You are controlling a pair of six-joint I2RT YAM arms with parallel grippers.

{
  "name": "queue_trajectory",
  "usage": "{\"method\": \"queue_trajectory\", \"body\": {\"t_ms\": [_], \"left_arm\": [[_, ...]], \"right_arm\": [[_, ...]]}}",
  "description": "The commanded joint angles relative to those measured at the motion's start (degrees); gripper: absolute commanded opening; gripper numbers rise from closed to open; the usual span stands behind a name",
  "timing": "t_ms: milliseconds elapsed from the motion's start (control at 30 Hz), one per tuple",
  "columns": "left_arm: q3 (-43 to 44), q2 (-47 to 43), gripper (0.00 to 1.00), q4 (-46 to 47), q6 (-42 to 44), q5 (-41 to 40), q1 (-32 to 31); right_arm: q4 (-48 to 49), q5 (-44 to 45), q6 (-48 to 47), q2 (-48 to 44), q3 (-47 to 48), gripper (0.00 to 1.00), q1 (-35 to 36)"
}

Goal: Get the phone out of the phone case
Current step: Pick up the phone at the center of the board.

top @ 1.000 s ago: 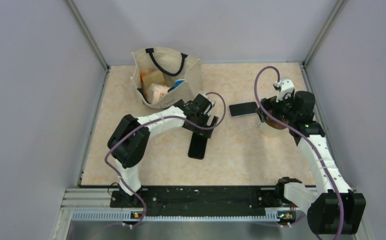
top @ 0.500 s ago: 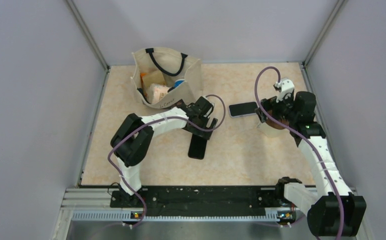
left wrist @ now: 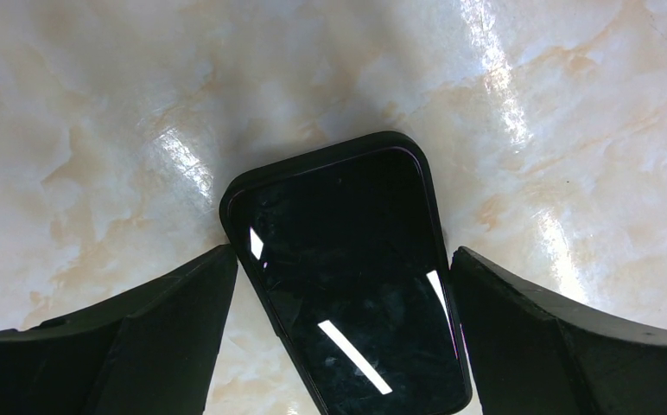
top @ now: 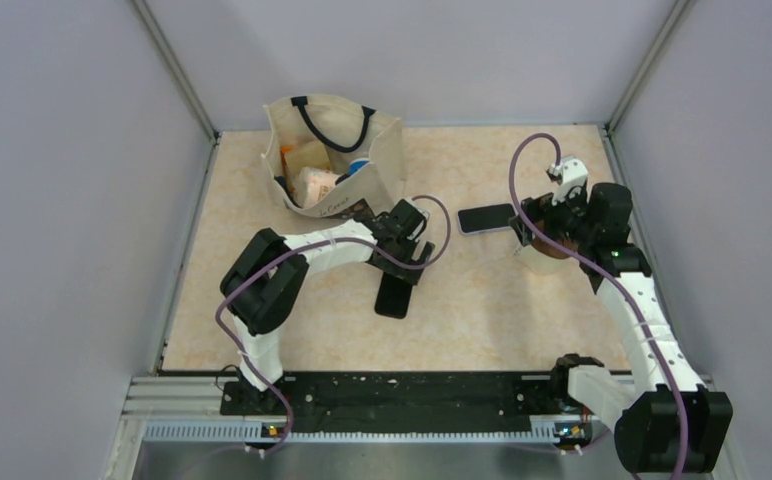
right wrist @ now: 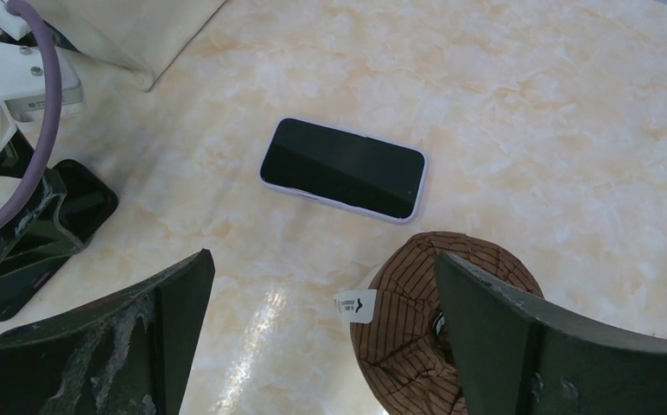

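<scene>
Our left hand [left wrist: 340, 259] hangs open astride the black phone case [left wrist: 339, 199] on the middle of the counter [top: 262, 300]. The phone [right wrist: 343, 169] is in the case; another lies right of the middle, just left of our open right hand [right wrist: 323, 259].

- The left arm [top: 312, 243] rises from its base at the lower left of the top view, folds at the elbow and stretches right toward mid-frame.
- The left gripper [top: 410, 258] tilts downward, jaws spread wide; its dark fingers [left wrist: 166, 328] fill the lower corners of the left wrist view.
- The right arm [top: 644, 310] runs up the right side of the top view.
- The right gripper [top: 528, 228] faces left, jaws wide apart.
</scene>
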Motion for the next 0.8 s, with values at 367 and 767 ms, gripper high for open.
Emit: {"method": "queue_trajectory", "body": {"t_ms": [367,767], "left_arm": [[-4.1,-1.4,0.51,4.1,6.6,3.5,-1.3],[-2.6,-6.2,0.00,3.2,14.1,10.4,-1.3]], "right_arm": [[2.5,-1.0,-0.2,-1.2,0.0,0.99,0.0],[2.3,-0.4,1.6,-0.1,0.3,0.99,0.0]]}}
